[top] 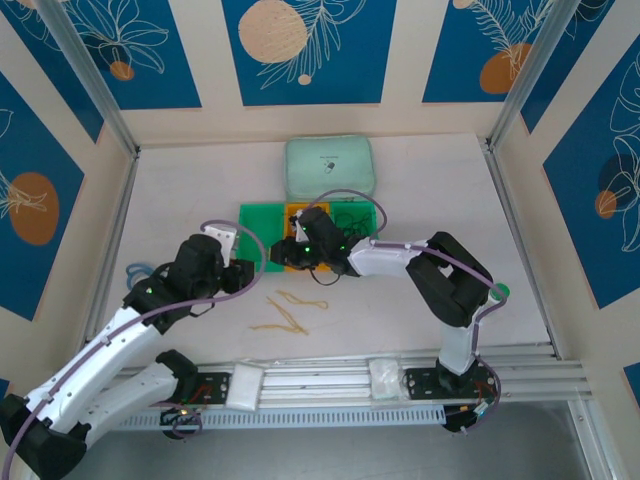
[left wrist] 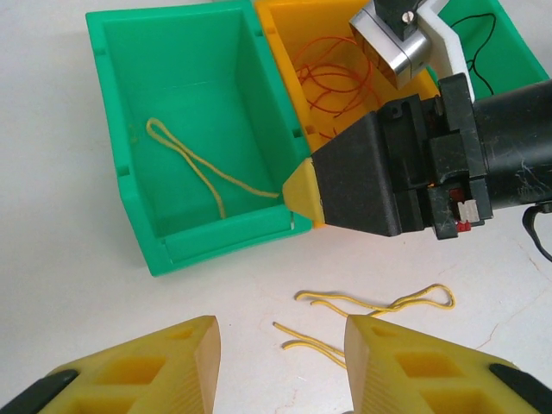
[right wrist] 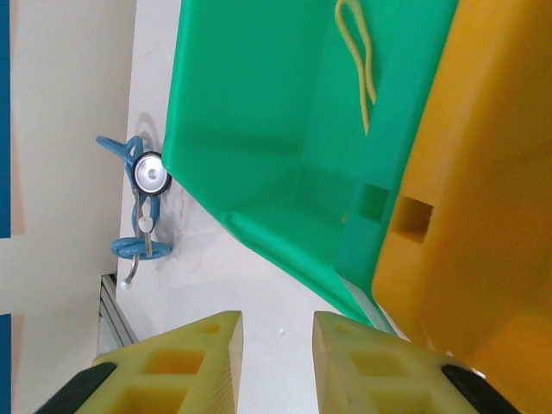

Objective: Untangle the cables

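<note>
A: What is where?
B: A green plastic bin point(left wrist: 121, 172) sits against an orange plastic bin point(left wrist: 289, 34). Your right gripper point(right wrist: 276, 345) hangs at their near corner, fingers slightly apart, empty. Your left gripper point(left wrist: 280, 345) hovers, fingers partly apart, empty.
A: And the cables?
B: Thin pale yellow cables point(left wrist: 379, 304) lie on the white table point(left wrist: 69, 328), just ahead of the left fingers. Lower straight down and pinch one strand only.

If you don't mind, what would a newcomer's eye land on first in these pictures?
Most striking, at mid-table, is a green bin holding one yellow cable, beside an orange bin with orange-red cables. Loose yellow cables lie on the white table just ahead of the open left gripper.
</note>
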You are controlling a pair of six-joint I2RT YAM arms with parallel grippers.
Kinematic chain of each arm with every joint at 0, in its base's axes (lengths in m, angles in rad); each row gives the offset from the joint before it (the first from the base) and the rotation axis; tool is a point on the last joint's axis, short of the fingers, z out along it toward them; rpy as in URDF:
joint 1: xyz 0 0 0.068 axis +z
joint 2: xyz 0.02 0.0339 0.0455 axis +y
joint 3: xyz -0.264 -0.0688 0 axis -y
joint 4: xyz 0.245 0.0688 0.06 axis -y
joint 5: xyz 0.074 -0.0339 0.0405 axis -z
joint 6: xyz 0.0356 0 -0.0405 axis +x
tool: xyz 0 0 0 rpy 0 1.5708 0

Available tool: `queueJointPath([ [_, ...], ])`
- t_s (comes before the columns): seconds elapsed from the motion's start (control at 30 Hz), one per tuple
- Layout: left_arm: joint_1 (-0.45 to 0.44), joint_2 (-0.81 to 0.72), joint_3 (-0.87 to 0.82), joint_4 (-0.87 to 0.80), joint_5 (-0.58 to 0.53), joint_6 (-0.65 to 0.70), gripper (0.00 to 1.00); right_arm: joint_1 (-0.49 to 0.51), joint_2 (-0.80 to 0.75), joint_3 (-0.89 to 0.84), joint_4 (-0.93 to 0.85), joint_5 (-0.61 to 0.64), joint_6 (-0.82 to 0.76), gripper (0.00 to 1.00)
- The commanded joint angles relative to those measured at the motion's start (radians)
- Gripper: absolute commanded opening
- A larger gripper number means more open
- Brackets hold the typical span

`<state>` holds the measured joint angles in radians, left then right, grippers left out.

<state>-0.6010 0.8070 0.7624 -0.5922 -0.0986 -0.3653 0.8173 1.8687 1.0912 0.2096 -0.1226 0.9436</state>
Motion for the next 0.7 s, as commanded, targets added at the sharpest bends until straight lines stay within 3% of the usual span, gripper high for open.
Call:
queueJointPath([
  [0.0,0.010,0.001,0.010,-0.005,-0.005,0.014,0.42,0.002,-0.010,0.012,-0.024,-0.003,-0.037,0.29],
  [0.2,0.011,0.006,0.002,-0.003,0.015,0.030,0.42,-0.007,-0.130,-0.005,-0.150,-0.010,-0.241,0.28],
  [0.43,0.011,0.076,-0.015,-0.020,0.122,0.029,0.41,-0.002,-0.244,0.037,-0.608,0.037,-0.658,0.28],
  [0.57,0.011,0.092,-0.023,-0.018,0.156,0.016,0.41,0.079,-0.238,0.032,-0.786,0.188,-0.830,0.29],
  [0.67,0.012,0.083,-0.019,-0.012,0.157,0.013,0.42,0.145,-0.199,0.015,-0.804,0.301,-0.883,0.29],
])
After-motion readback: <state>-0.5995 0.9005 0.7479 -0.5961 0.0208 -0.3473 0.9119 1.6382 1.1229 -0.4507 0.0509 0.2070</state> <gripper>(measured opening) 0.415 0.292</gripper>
